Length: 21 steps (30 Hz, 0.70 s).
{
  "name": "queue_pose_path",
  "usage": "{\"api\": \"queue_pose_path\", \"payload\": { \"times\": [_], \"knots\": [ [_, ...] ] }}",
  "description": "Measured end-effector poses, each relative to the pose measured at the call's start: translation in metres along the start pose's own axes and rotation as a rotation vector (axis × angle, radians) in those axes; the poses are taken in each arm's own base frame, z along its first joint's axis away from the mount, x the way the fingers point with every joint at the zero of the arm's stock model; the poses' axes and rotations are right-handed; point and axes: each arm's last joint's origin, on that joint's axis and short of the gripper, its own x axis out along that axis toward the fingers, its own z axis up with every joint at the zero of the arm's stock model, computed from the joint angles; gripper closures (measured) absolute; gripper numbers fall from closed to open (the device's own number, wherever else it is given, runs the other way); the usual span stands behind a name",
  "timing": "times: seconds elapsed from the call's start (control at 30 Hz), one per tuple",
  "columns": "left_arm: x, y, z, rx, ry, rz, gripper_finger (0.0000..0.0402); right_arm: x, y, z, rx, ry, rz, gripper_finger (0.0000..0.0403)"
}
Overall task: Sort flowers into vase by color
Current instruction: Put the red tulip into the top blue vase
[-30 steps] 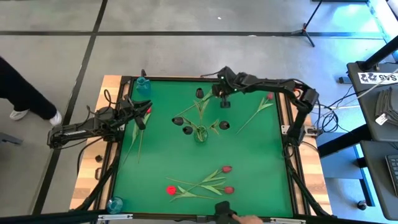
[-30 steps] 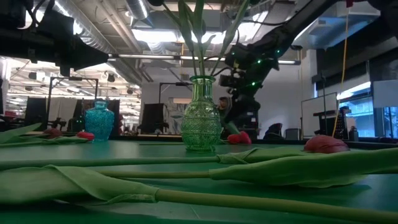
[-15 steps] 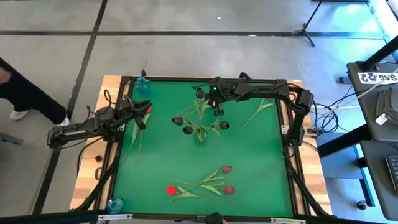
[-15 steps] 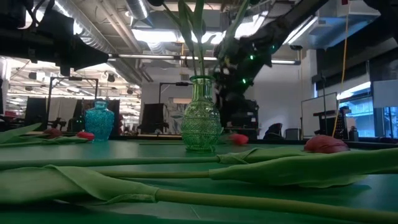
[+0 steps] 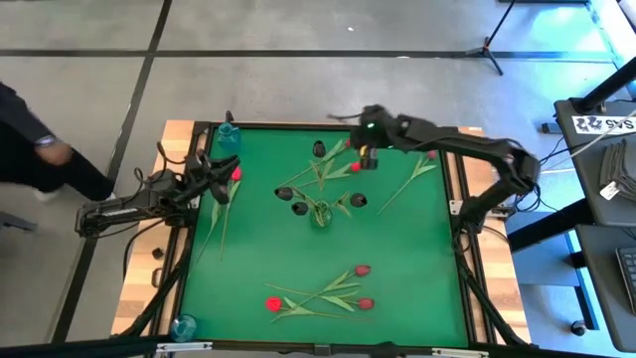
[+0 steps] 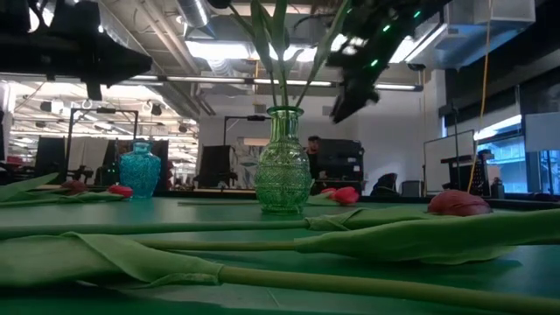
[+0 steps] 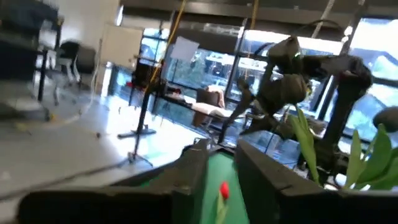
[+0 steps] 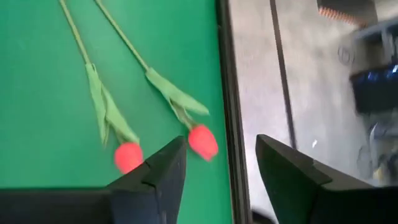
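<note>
Right gripper (image 5: 364,156) hangs over the far middle of the green-topped table (image 5: 397,249), beyond the green ribbed glass vase (image 5: 320,215). In the right wrist view its two dark fingers (image 8: 163,168) stand clearly apart with nothing between them; it holds nothing. Below it in that view lie two bright red artificial tulips with thin green stems, one head (image 8: 203,142) near the black table edge, the other (image 8: 128,155) beside it.

Left gripper (image 5: 221,185) sits at the table's left edge, near a red tulip head (image 5: 236,174). Its fingers (image 7: 186,177) show a narrow gap in the left wrist view; whether anything is gripped I cannot tell.

The green vase, at table centre, already carries several dark-headed tulips, heads (image 5: 299,208) drooping around it. A cluster of red tulips (image 5: 362,269) lies at the near side; one more red tulip (image 5: 430,154) lies at the far right. A small blue glass vase (image 5: 229,135) stands at the far left corner, another (image 5: 184,325) at the near left.

Room: grey floor, a person (image 5: 35,159) left of the table, a tripod foot (image 5: 489,45) beyond it.
</note>
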Motion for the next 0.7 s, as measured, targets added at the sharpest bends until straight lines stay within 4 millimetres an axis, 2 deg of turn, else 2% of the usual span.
{"api": "queue_pose_path", "payload": {
  "times": [0.13, 0.3, 0.5, 0.7],
  "knots": [
    [0.001, 0.0, -0.003, -0.115, 0.03, -0.013, 0.0323, -0.036, -0.006, -0.018, 0.127, -0.006, 0.023, 0.0234],
    [0.003, -0.002, -0.007, -0.176, 0.082, -0.044, 0.0323, -0.075, 0.007, -0.031, 0.227, -0.152, 0.076, 0.0262],
    [0.015, -0.008, -0.006, -0.177, 0.07, -0.086, 0.0323, -0.104, 0.038, -0.036, 0.254, -0.308, 0.118, 0.0289],
    [0.036, -0.01, -0.019, -0.131, 0.113, -0.011, 0.0323, -0.118, 0.065, -0.029, 0.217, -0.489, 0.169, 0.0306]
  ]
}}
